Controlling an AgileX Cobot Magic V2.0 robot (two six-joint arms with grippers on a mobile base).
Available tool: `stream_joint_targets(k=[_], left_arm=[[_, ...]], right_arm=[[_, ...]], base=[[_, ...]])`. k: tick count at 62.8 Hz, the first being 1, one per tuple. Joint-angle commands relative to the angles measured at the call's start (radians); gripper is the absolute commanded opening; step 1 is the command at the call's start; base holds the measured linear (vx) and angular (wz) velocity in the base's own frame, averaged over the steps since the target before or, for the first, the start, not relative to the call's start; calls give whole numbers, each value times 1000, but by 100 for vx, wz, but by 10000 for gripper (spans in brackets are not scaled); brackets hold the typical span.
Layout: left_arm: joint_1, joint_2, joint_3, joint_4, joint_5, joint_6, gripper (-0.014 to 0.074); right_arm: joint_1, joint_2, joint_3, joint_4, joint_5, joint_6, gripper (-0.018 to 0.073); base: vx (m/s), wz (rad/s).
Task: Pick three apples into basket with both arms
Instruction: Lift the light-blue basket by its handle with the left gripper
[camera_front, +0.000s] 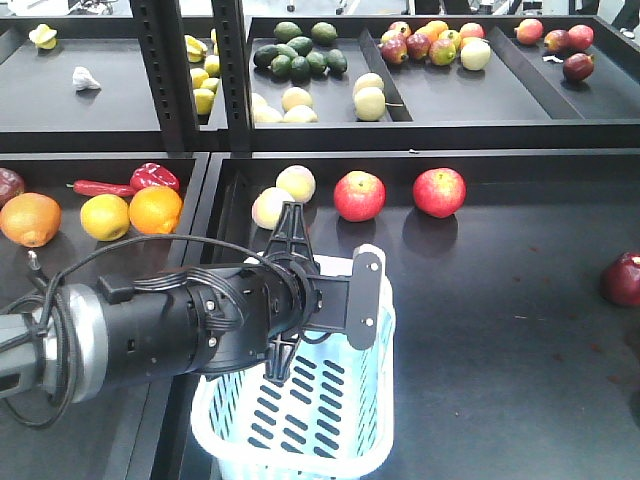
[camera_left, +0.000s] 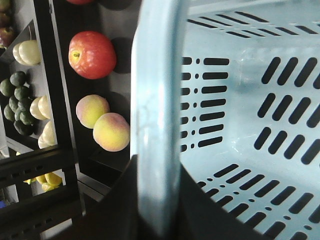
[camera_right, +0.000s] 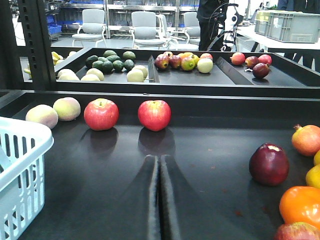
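One red apple (camera_front: 359, 195) sits on the black table (camera_front: 520, 330), and a second red apple (camera_front: 439, 192) is near it on the right, the two apart. Out at the right edge lies a dark red apple (camera_front: 622, 278), well apart from that pair. The basket (camera_front: 300, 420) is at the table's front edge, forward of the first red apple, slotted sides showing.

Left arm (camera_front: 150, 335) reaches in across the front. The left tool (camera_left: 156, 205) is clenched on the pale bar along the top of the basket, one black jaw on each side of it. From the wrist view I cannot tell whether that bar is the rim or the handle.

Right tool (camera_right: 159, 161) is low over bare table with its fingers pressed together, gripping nothing. The dark red apple lies ahead and to its right.

Two pale peaches (camera_front: 283, 195) touch each other just left of the first red apple.
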Motion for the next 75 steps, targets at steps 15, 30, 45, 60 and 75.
stream_joint_targets(k=[15, 30, 45, 60, 75], left_arm=[[-3, -185, -29, 43, 26, -116, -8], [-3, -327, -27, 41, 112, -198, -8], [-3, -486, 80, -6, 132, -200, -8], [-3, -696, 238, -111, 176, -201, -8], [-3, -862, 344, -279, 247, -102, -8]], right_arm=[[-3, -18, 11, -11, -75, -7, -10], [-3, -18, 11, -11, -75, -7, -10], [-3, -18, 11, -11, -75, -7, -10], [-3, -18, 11, -11, -75, -7, -10], [-3, -18, 11, -11, -75, -7, -10]], base=[[0, 0], [0, 0], [0, 0], [0, 0], [0, 0]])
